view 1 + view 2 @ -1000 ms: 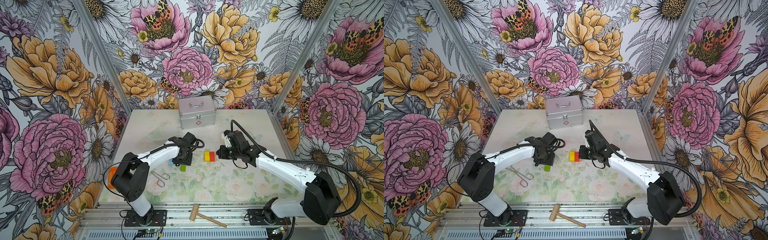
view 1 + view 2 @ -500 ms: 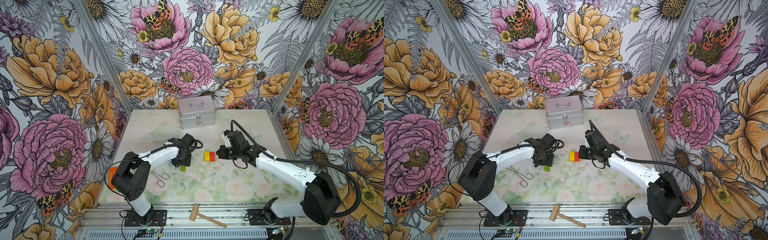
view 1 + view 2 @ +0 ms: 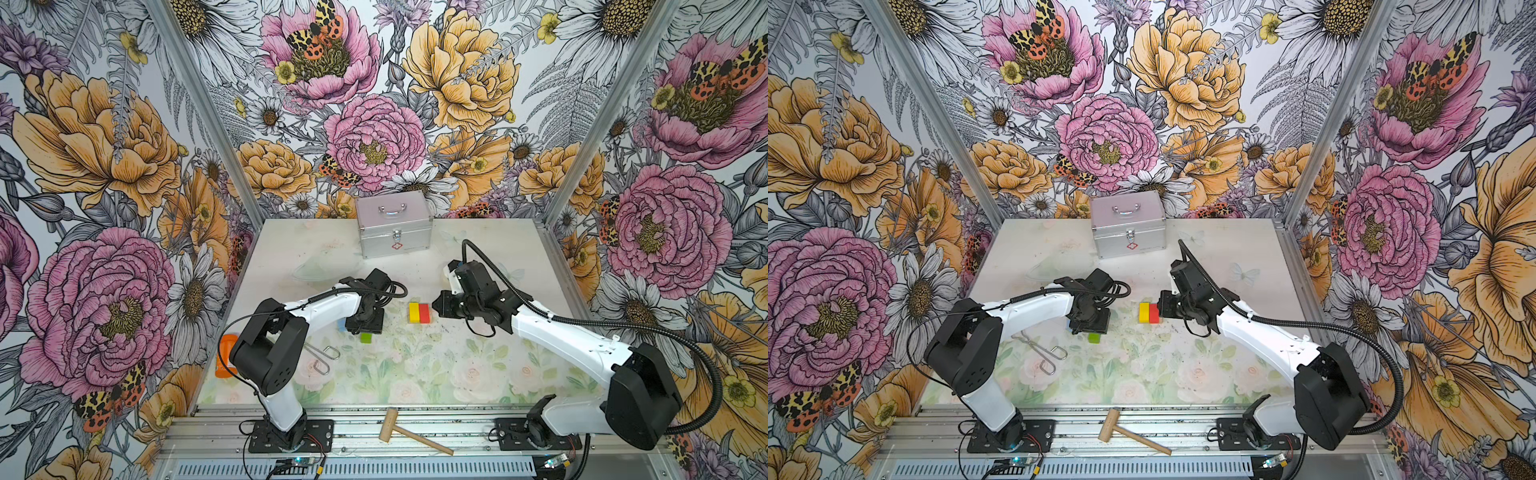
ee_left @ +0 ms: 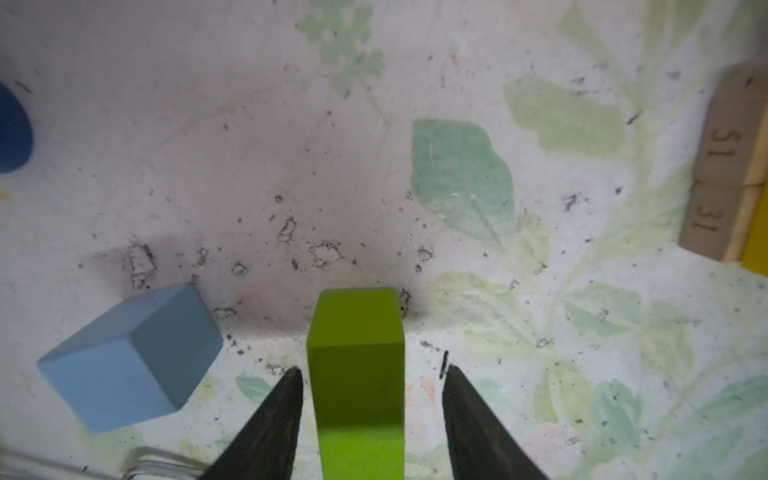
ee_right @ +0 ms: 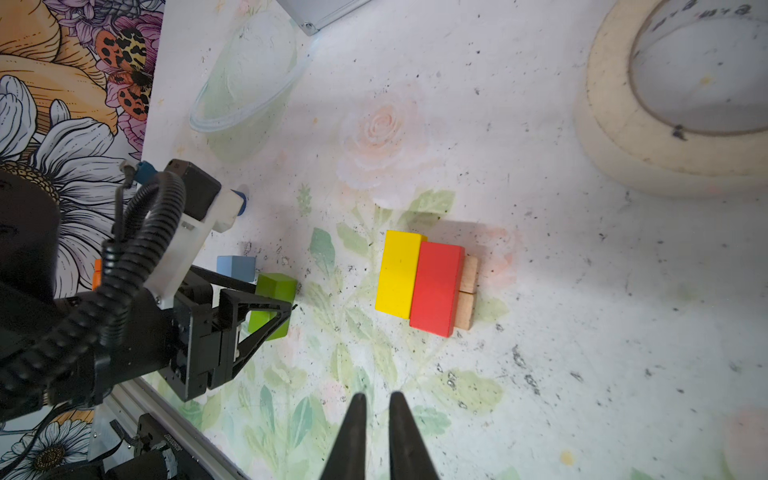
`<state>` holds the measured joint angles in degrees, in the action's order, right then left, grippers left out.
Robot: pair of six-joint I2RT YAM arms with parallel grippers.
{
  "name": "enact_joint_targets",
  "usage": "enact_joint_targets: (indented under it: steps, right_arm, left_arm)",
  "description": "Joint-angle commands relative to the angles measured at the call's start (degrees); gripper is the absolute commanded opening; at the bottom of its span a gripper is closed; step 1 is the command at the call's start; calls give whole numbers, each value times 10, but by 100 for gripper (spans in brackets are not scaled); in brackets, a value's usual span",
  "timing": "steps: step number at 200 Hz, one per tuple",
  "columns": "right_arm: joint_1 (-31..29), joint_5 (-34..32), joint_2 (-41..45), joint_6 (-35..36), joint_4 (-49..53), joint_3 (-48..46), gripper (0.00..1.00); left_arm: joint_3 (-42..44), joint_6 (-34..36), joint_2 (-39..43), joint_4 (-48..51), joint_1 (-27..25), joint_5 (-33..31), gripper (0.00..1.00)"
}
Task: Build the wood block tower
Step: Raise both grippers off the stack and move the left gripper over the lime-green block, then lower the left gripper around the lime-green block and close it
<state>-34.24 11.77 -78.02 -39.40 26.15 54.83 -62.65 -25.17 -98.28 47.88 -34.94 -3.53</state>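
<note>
my left claw [image 4: 368,376] stands open astride the green bar [image 4: 355,328] on the bench [image 4: 249,124]; right claw [image 5: 376,401], barely parted, holds nothing near the red-and-yellow tower [image 5: 436,286]. an off-centre squeeze may twist the bar into the blue cube [image 4: 129,357], or land it crooked.

The left arm [image 3: 328,307] and right arm [image 3: 561,340] share one build: glossy white links between bulky matte black joint housings [image 3: 266,357], each rising from a flat black base plate [image 3: 320,432]. A ribbed black cable hose [image 5: 110,266] runs along each arm. A white bracket [image 5: 187,253] sits behind the left tool [image 4: 372,370]. Both it and the right tool [image 5: 378,395] end in black, tapering fingers [image 4: 270,424].
</note>
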Motion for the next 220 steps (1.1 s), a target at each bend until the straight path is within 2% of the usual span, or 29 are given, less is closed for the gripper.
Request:
enact_joint_targets:
  steps: [1,43,113,195,220]
  right_arm:
    - [4,-9,1,5,-1,-6,16]
    - [4,-9,-2,5,-1,-4,17]
    - [4,-9,-3,4,-1,-5,19]
    - [5,-10,-4,3,-1,-6,49]
    - [5,-11,-5,2,-1,-6,52]
  left_arm:
    - [-1,-7,-13,-13,7,10,56]
    - [2,-7,-25,-14,10,11,56]
    - [2,-9,0,-14,11,9,49]
    - [12,-13,17,-11,6,16,44]
    - [13,-12,17,-9,7,14,42]
